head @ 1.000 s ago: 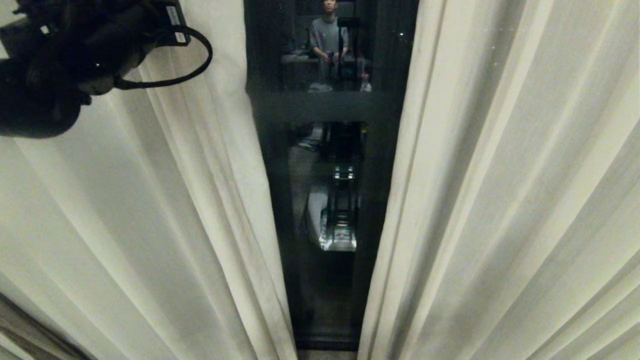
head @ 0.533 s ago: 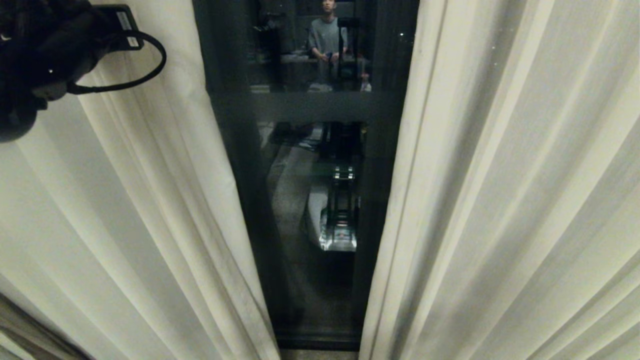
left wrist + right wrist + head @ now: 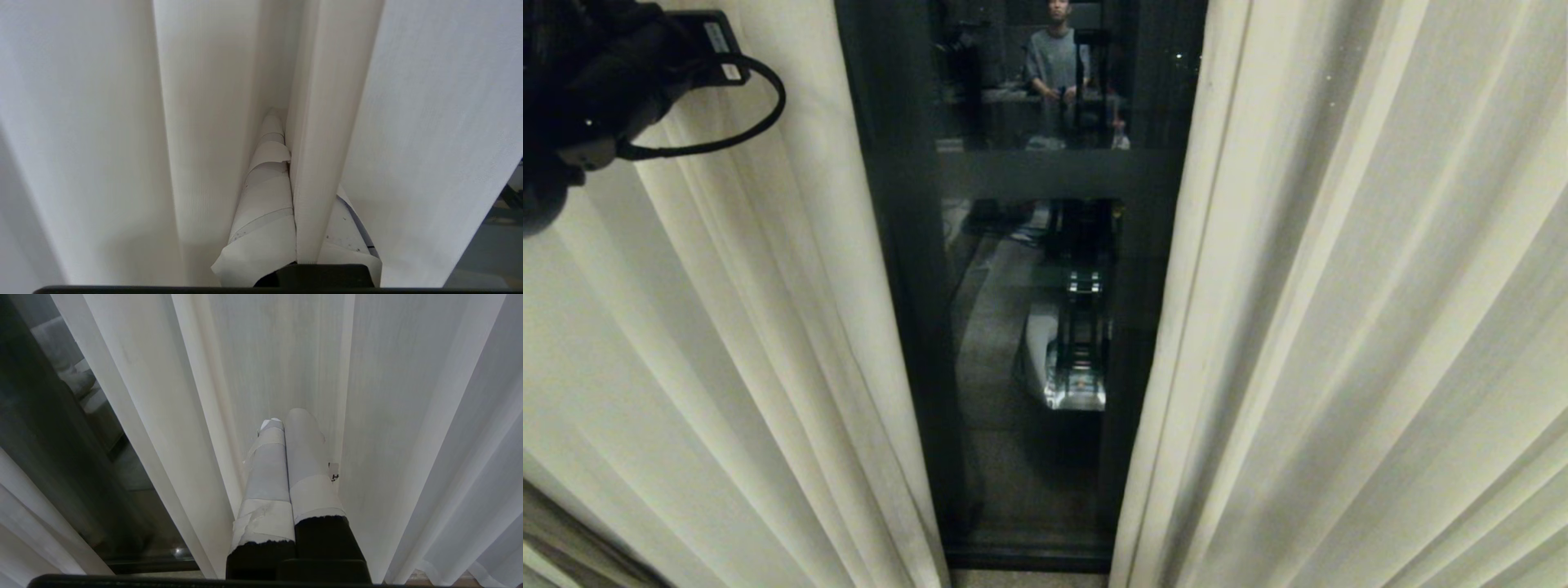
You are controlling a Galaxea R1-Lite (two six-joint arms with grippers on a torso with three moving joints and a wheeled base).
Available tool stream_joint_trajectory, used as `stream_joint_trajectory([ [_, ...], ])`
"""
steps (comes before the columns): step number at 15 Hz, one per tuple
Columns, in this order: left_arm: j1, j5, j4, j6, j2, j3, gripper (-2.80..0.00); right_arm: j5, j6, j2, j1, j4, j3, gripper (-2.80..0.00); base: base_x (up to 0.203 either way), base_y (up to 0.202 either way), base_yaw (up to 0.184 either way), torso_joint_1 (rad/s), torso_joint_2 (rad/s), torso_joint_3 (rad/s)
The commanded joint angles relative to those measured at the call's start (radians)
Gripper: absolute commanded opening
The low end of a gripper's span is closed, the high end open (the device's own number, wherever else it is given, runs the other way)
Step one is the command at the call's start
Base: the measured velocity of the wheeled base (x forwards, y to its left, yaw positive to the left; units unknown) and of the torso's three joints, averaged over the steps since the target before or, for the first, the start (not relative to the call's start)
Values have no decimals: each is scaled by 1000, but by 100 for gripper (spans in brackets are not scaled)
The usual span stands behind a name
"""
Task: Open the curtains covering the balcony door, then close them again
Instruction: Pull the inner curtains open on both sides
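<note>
The left arm is raised high at the upper left of the head view, its dark wrist and looped black cable (image 3: 711,122) lying against the left cream-white pleated fabric curtain panel (image 3: 727,343). In the left wrist view, the left gripper (image 3: 292,163) has its tape-wrapped fingers (image 3: 265,196) pinched together on a narrow vertical fold of that thin woven curtain, with deeper rounded pleats hanging to either side of it. The right gripper (image 3: 286,428) is out of the head view; its wrist view shows its two taped fingers (image 3: 267,473) pressed flat against each other with nothing between them, pointing into the right cream-white pleated curtain panel (image 3: 1339,327), just beside that panel's inner edge.

Between the two panels stands a tall gap showing the balcony door (image 3: 1045,474), dark-framed reflective glass crossed by a frosted horizontal band (image 3: 1054,173). It lies to the right of the left gripper's arm. The glass mirrors a person (image 3: 1058,61) and the robot.
</note>
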State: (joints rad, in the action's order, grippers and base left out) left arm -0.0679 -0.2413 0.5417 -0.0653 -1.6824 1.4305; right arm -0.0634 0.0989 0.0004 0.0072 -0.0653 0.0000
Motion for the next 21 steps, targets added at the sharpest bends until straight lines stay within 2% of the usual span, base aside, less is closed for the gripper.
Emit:
stream_joint_trajectory([
  [1, -4, 4, 1, -1, 15, -19, -280, -1, 1, 0, 0, -1, 0, -280, 0, 0, 0, 0, 0, 0],
  [3, -7, 22, 0, -1, 20, -21, -280, -1, 1, 0, 0, -1, 0, -280, 0, 0, 0, 0, 0, 0],
  [11, -7, 22, 0, -4, 24, -30, -280, 0, 1, 0, 0, -1, 0, -280, 0, 9, -1, 0, 1, 0],
  [21, -7, 23, 0, -2, 43, -50, -280, -1, 1, 0, 0, -1, 0, -280, 0, 184, 0, 2, 1, 3],
])
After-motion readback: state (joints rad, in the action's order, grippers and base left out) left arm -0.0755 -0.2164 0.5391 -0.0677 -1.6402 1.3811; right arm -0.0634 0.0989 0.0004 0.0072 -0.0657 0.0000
